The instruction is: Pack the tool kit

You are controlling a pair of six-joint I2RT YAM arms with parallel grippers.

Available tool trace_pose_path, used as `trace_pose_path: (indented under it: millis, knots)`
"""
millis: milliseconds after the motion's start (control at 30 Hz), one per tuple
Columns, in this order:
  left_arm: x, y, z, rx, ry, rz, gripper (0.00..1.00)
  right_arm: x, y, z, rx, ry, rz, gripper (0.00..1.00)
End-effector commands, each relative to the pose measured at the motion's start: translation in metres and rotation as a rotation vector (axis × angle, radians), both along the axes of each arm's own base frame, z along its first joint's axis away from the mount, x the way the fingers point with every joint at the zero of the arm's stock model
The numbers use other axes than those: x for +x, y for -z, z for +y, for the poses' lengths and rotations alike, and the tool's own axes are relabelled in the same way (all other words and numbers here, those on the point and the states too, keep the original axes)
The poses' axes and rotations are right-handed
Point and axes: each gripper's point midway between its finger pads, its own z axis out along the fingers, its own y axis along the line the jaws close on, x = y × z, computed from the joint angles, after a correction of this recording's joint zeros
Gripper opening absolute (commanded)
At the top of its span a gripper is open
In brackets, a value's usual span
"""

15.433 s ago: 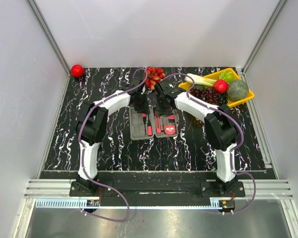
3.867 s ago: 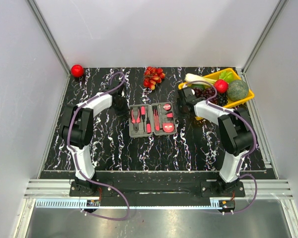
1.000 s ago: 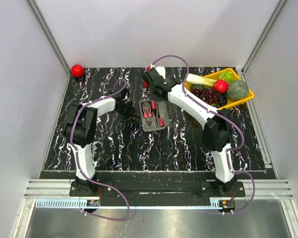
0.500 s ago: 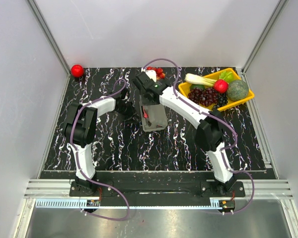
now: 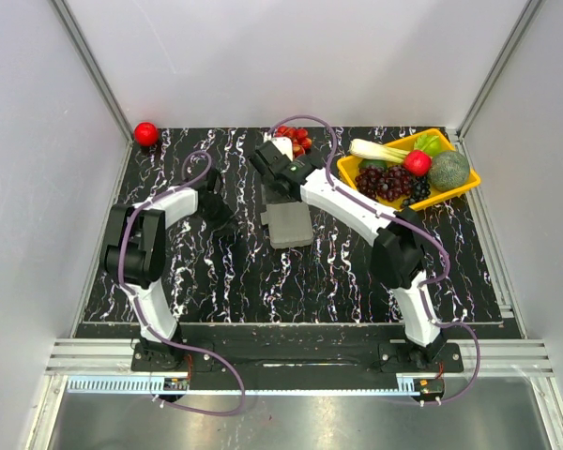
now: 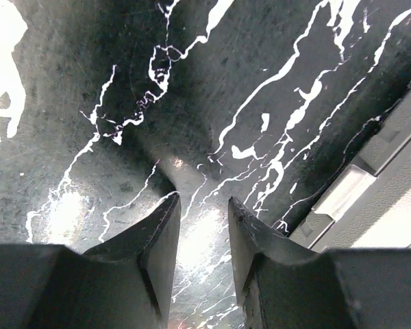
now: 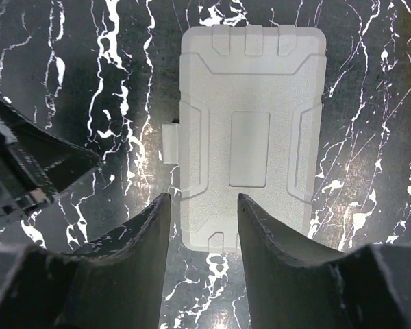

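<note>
Tool kit case (image 5: 291, 227) lies flat on the table (image 5: 357, 272), lid shut, grey ribbed shell facing up, roughly mid-table between my two arms

My right hand (image 5: 280, 185) hangs over the far end of the case, arm stretched across from the right side. In the right wrist view the right hand (image 7: 200, 202) has its fingers (image 7: 154, 226) spread, nothing pinched, and the closed case (image 7: 250, 137) sits below them with one short end under the fingertips. Small latch tab (image 7: 170, 144) sticks out from one long side of the case. Can't tell if the fingertips touch the lid

My left hand (image 5: 216, 202) is left of the case, near it but apart, low over the table. In the left wrist view the left hand (image 6: 202, 201) shows fingers (image 6: 157, 240) parted with a narrow gap, gripping nothing, only black marbled table under them. Case edge (image 6: 377, 185) with its latches shows at the right of that view, beside the hand, not between the fingers

Yellow tray (image 5: 469, 183) of fruit sits at the far right corner, well apart from the case. Cluster of small red fruit (image 5: 298, 141) is just behind my right arm. Round red fruit (image 5: 146, 133) is in the far left corner
</note>
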Motion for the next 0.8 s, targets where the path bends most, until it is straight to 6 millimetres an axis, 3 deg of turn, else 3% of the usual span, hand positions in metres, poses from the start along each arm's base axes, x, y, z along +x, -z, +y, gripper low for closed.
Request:
trace_pose_path:
  millis: [0, 133, 233, 433, 567, 767]
  knots:
    - [0.021, -0.032, -0.002, -0.021, 0.014, -0.159, 0.38, 0.01, -0.023, -0.015, 0.012, 0.032, -0.065, 0.49]
    - [0.032, -0.058, -0.027, -0.156, 0.116, -0.276, 0.45, 0.017, 0.002, -0.038, 0.041, 0.028, 0.013, 0.51]
    - [0.036, -0.067, -0.04, -0.218, 0.165, -0.321, 0.46, 0.019, 0.02, -0.056, 0.073, 0.001, 0.072, 0.56]
    - [0.044, -0.085, -0.062, -0.27, 0.235, -0.411, 0.47, 0.016, 0.055, -0.088, -0.047, -0.077, 0.115, 0.88]
    - [0.051, -0.082, -0.074, -0.275, 0.252, -0.396, 0.48, 0.012, 0.06, -0.083, -0.017, -0.132, 0.121, 0.98]
    - [0.058, -0.06, -0.085, -0.239, 0.272, -0.356, 0.47, 0.01, 0.068, -0.073, 0.029, -0.167, 0.149, 0.99]
